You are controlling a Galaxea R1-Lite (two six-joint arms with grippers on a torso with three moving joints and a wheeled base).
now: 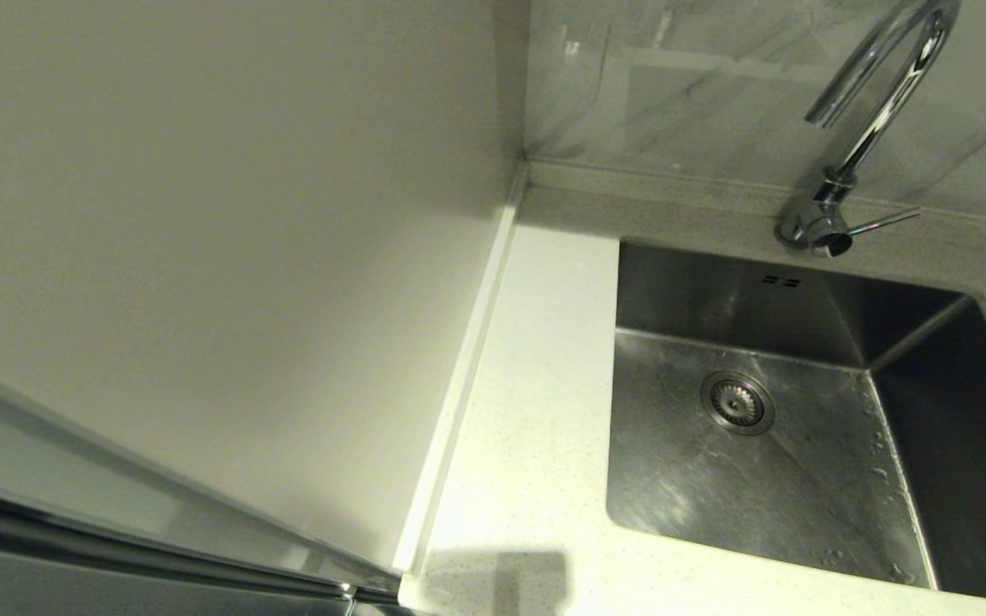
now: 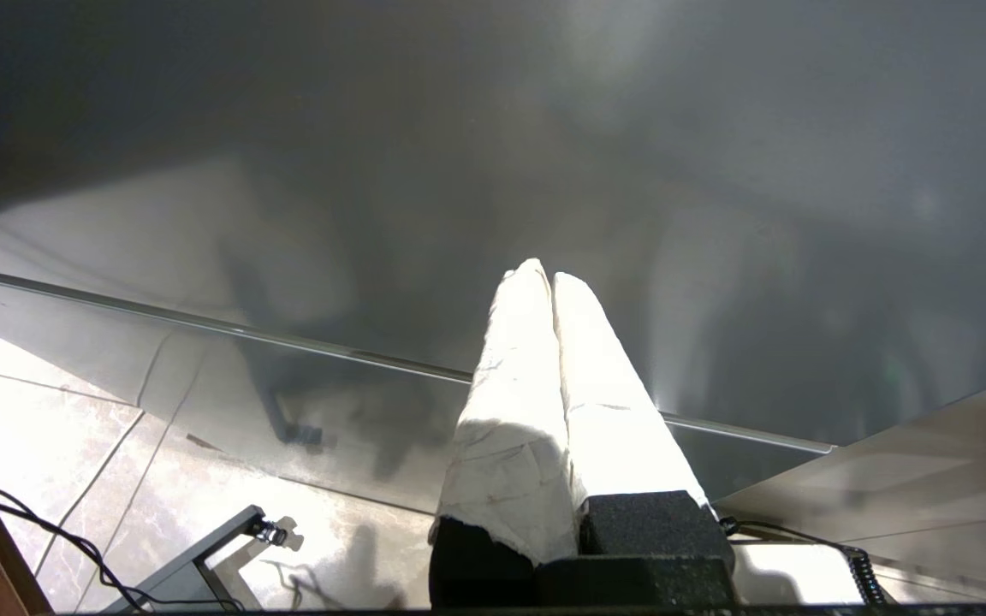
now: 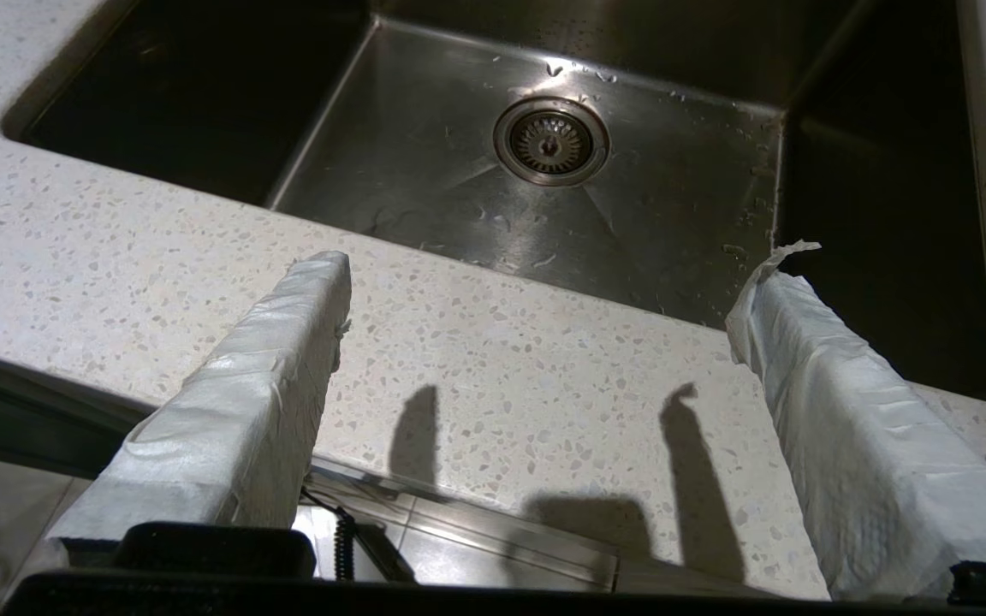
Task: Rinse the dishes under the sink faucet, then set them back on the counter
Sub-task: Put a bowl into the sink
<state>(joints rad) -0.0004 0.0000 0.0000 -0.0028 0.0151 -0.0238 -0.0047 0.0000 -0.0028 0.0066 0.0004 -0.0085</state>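
The right gripper [image 3: 544, 265], fingers spread wide, hangs over the counter's [image 3: 476, 359] near edge before the sink [image 3: 424, 162]; the left gripper [image 2: 543, 278], pressed closed, is parked low.

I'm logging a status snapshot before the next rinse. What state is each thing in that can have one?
sink faucet: off, no water running from the spout.
faucet lever: sticking out sideways from the base.
sink: no dishes inside, droplets on its floor.
drain strainer: seated in the drain.
left gripper: shut, holding nothing, down beside a dark cabinet front.
right gripper: open, holding nothing, over the counter edge before the sink.
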